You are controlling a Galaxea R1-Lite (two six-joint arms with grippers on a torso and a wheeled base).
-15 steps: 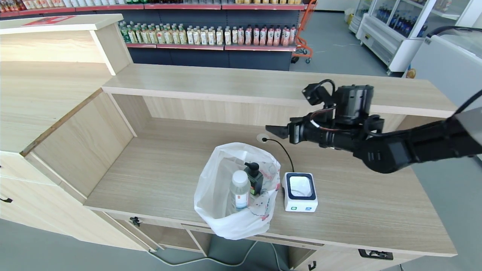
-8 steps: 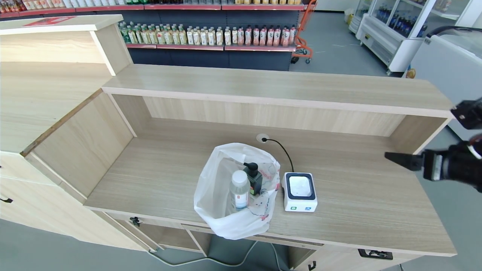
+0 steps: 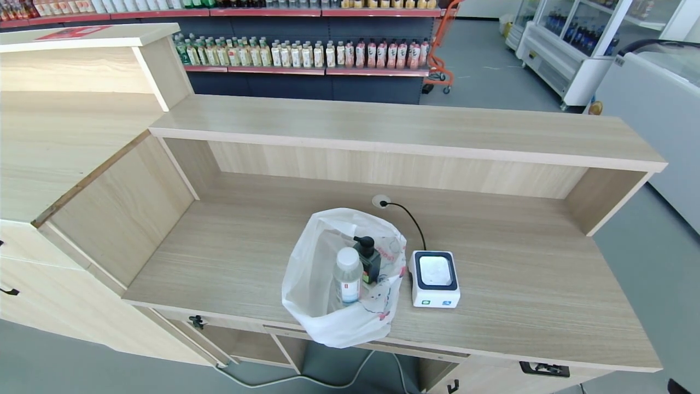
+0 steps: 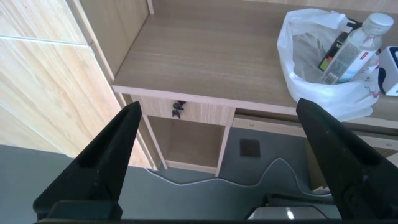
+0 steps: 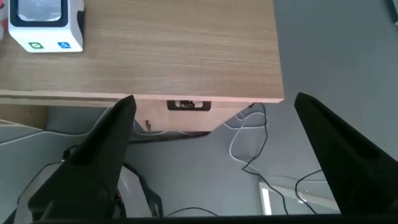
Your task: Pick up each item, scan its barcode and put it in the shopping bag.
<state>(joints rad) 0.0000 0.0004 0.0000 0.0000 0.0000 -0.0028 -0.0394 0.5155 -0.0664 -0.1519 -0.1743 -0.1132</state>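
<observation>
**While the left gripper (image 4: 214, 168) and the right gripper (image 5: 214, 158) hang spread off the light wood worktop (image 3: 519, 295), the white plastic shopping bag (image 3: 328, 312) holds two bottles**

Since its two black fingers stand wide apart with nothing between them, the left gripper is empty. It hangs over the grey floor (image 4: 199, 205), outside the worktop's near edge. Beyond its fingertips, up on the worktop, the shopping bag stands with its mouth open. Inside the bag a clear plastic bottle with a white cap (image 3: 347, 276) stands upright, with a dark pump bottle (image 3: 369, 262) close behind it. The right gripper is likewise spread and empty, also off the near edge and over the floor. Past its fingertips, on the worktop, sits the white square barcode scanner (image 3: 436, 279), its dark-framed window facing up. The scanner is just beside the bag, on the right gripper's side. A black cable (image 3: 410, 219) runs from it to a hole farther back in the worktop.
</observation>
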